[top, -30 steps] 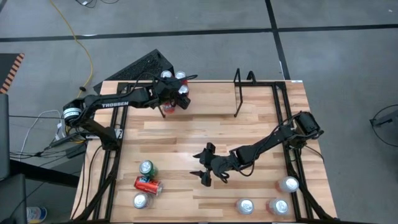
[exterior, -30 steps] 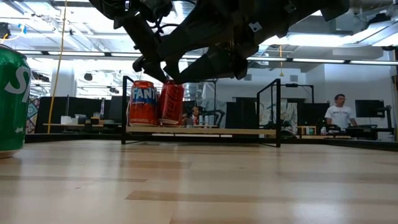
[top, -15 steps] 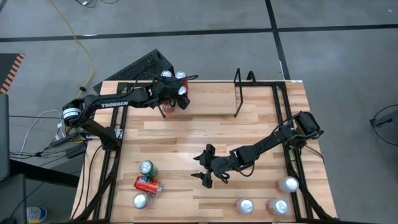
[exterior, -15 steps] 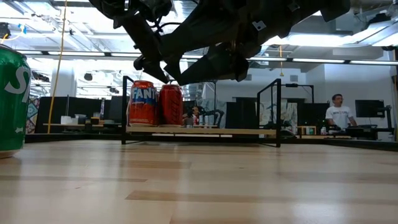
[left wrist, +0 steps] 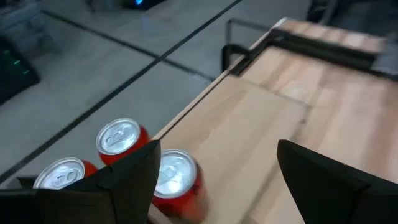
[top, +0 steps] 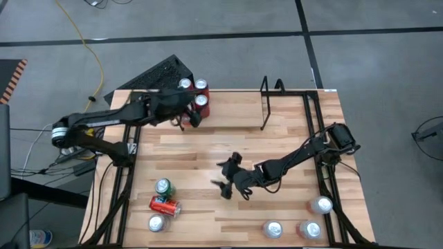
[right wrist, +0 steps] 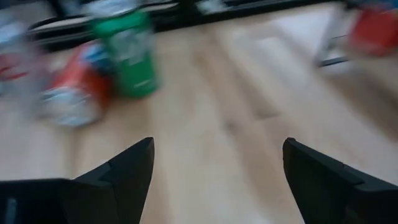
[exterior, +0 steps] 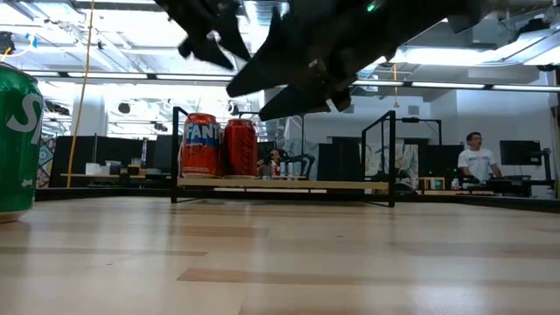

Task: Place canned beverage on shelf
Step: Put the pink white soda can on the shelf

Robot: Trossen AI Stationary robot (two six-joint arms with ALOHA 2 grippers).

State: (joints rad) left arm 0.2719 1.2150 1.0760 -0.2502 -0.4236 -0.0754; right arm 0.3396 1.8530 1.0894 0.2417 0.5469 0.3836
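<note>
Inspection found the task partly complete. Four canned beverages stood upright together at the left end of the low black wire shelf on the far edge of the pale wooden table: two at the back and two just in front of them. In the low view an orange can and a red can were seen side by side on the rack; the rest of the rack, up to its right end loop, held nothing.

The left gripper was just beside the shelved cans on their near side, fingers spread, holding nothing. The right gripper hung over the table's middle, also spread and empty, facing the near-left cluster.

Six cans were off the shelf. Near-left: an upright green can, a red can lying on its side and a silver-topped can, close together. Near-right: three silver-topped cans, well apart from the first cluster.

Judgement: nearly half done; no can was in hand, and the green one appeared the likeliest next pick
</note>
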